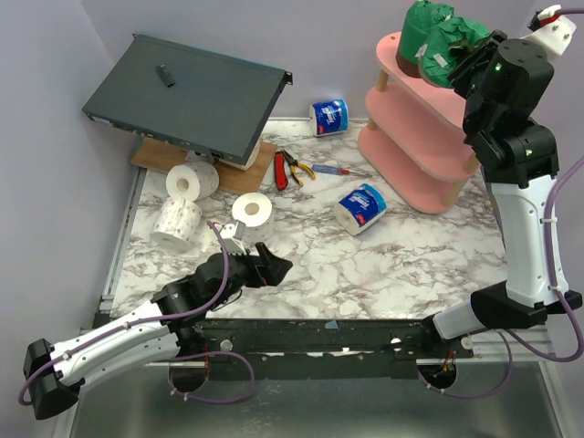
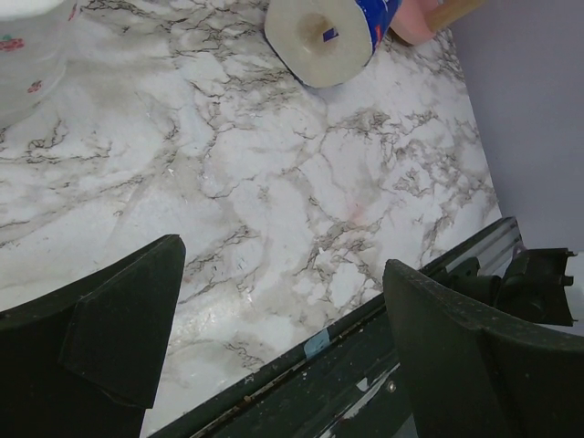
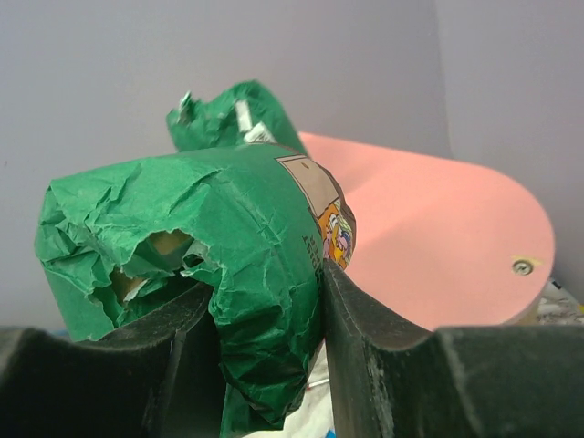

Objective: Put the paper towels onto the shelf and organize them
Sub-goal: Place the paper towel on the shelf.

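Bare white rolls: three bare white paper towel rolls with cardboard cores sit at centre left of the top view, on the marble tabletop, not yet shelved.
Left pincer: the black two-finger left gripper is low over the marble, jaws spread wide, nothing between them.
Left arm's nearest roll: a white one just above it in the top view. A blue-and-white wrapped roll lies on its side ahead, core end facing the wrist camera.
Second blue roll, upper centre, by the far wall.
Shelf: pink three-tier rack on wooden dowels, upper right.
Shelved roll: a green-wrapped roll stands on the top board.
Right pincer: the right gripper is clamped on a second crumpled green roll.
Key relation: the held roll lies just right of the shelved one, torn core end towards the wrist camera. Whether it touches the board, cannot tell.
Judgement: lower beside its neighbour, then let go.
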`<move>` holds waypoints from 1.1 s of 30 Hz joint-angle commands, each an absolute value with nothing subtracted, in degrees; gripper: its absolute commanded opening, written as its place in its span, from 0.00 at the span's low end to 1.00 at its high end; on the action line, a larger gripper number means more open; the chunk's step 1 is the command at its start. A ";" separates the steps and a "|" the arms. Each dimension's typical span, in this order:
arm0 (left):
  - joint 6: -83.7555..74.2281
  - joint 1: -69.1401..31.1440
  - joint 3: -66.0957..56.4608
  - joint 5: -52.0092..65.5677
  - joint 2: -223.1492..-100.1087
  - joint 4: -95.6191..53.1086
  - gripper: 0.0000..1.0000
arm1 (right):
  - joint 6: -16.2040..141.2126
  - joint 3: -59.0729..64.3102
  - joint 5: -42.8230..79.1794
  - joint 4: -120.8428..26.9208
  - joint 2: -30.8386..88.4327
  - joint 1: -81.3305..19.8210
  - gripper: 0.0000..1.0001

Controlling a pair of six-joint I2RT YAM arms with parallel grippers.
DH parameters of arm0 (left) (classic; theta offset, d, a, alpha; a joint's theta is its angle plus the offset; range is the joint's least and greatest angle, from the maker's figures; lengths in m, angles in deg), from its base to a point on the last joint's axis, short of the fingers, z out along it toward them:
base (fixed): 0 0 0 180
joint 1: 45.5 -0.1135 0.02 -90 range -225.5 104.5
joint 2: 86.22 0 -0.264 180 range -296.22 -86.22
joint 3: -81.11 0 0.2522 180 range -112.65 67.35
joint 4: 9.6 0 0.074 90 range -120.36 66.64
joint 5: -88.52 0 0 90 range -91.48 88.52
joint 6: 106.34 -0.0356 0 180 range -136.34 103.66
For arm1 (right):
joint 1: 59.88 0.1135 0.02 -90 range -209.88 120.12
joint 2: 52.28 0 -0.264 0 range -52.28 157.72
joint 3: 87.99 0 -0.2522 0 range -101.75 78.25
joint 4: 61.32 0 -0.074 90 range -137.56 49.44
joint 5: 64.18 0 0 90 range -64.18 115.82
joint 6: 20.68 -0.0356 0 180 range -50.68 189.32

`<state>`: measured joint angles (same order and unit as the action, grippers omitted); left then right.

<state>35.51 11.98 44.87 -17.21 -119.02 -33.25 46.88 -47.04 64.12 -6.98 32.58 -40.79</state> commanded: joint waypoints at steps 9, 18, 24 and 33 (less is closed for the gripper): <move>35.31 11.72 45.49 -15.49 -118.43 -34.99 0.94 | 38.87 -43.19 60.54 -15.36 33.32 -53.85 0.41; 34.99 11.54 45.75 -15.72 -118.90 -34.75 0.94 | 36.41 -41.86 57.22 -15.74 35.23 -56.10 0.41; 34.91 11.48 45.28 -15.21 -120.70 -34.37 0.94 | 35.58 -39.50 56.15 -16.52 35.59 -57.22 0.40; 34.92 11.37 45.28 -14.85 -121.53 -33.74 0.94 | 35.04 -38.67 54.78 -16.90 36.49 -58.08 0.40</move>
